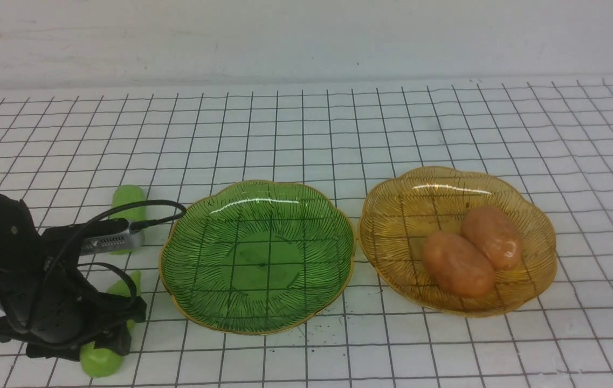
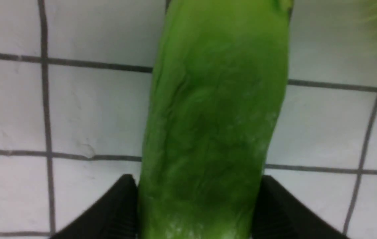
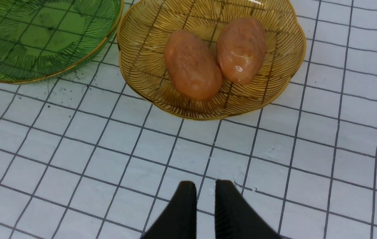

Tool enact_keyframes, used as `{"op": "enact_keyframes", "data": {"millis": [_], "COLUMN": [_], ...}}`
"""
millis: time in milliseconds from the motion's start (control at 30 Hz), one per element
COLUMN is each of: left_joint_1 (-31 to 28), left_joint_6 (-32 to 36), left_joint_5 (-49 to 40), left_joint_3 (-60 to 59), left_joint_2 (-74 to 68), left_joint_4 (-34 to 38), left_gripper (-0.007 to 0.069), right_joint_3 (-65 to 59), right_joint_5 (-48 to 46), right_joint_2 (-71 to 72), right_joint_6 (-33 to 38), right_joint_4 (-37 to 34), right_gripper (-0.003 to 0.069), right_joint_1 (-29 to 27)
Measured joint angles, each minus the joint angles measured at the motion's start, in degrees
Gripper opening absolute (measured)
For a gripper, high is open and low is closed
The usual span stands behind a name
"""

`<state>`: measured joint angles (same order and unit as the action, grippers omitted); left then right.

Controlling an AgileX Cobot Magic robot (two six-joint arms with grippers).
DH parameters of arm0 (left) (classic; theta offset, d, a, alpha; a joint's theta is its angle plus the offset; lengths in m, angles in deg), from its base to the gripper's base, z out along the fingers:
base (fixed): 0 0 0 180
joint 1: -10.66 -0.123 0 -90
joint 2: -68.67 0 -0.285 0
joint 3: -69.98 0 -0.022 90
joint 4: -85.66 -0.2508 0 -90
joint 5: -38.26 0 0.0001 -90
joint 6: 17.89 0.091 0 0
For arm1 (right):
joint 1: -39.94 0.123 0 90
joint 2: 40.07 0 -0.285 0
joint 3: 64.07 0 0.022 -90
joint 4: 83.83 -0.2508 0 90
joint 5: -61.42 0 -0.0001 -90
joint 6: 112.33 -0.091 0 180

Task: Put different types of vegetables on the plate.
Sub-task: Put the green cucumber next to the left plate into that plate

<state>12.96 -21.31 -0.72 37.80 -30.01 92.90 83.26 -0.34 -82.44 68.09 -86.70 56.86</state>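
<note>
Listing your worktop (image 1: pixel 306 134) stock:
1. Front-left corner: your left gripper (image 2: pixel 197 181), fingers clamped on both sides of the near green pod (image 1: pixel 100 362).
2. Far green pod (image 1: pixel 127 200): just behind, near the left edge.
3. Green plate (image 1: pixel 177 242): front centre.
4. Amber plate (image 1: pixel 381 215): beside it, rightward, carrying two touching potatoes (image 1: pixel 457 263).
5. Your right gripper (image 3: pixel 205 186): near the front edge, fingers nearly together, holding nothing.
</note>
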Motion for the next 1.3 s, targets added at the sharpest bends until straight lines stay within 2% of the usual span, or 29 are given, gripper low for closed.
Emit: {"op": "enact_keyframes", "data": {"millis": [167,400,600,767,867,1133,1167,1300], "left_joint_1": [0.0,0.0,1.11,7.7,9.47,12.06,12.06,12.06], "left_joint_6": [-0.66,-1.09,1.87,6.13,6.42,8.12,8.5,8.64], "left_joint_5": [-3.26,-15.78,-21.7,-22.22,-21.24,-19.51,-19.47,-19.47], "left_joint_3": [0.79,10.85,20.68,24.09,26.54,35.72,37.43,39.59], "left_joint_2": [2.71,12.08,11.4,3.48,-0.67,-14.52,-16.99,-18.42], "left_joint_4": [-1.33,-1.21,9.23,18.37,19.08,19.44,19.39,18.24], "left_gripper": [0.037,0.037,0.037,0.037,0.0375,0.0502,0.0541,0.0584], "right_joint_3": [0.0,0.0,0.0,0.0,0.0,0.0,0.0,0.0], "right_joint_5": [0.0,0.05,1.79,3.23,3.4,3.38,3.06,2.61], "right_joint_2": [0.0,0.0,0.0,0.0,0.0,0.0,0.0,0.0], "right_joint_6": [0.0,0.0,-0.42,-0.42,-0.42,-0.42,-0.42,-0.42], "right_joint_4": [-0.07,-0.4,-2.98,-5.39,-5.39,-5.39,-5.39,-5.39], "right_gripper": [0.0076,0.0076,0.0076,0.0076,0.0076,0.0076,0.0076,0.0076], "right_joint_1": [0.0,0.0,0.0,0.0,0.0,0.0,0.0,0.0]}}
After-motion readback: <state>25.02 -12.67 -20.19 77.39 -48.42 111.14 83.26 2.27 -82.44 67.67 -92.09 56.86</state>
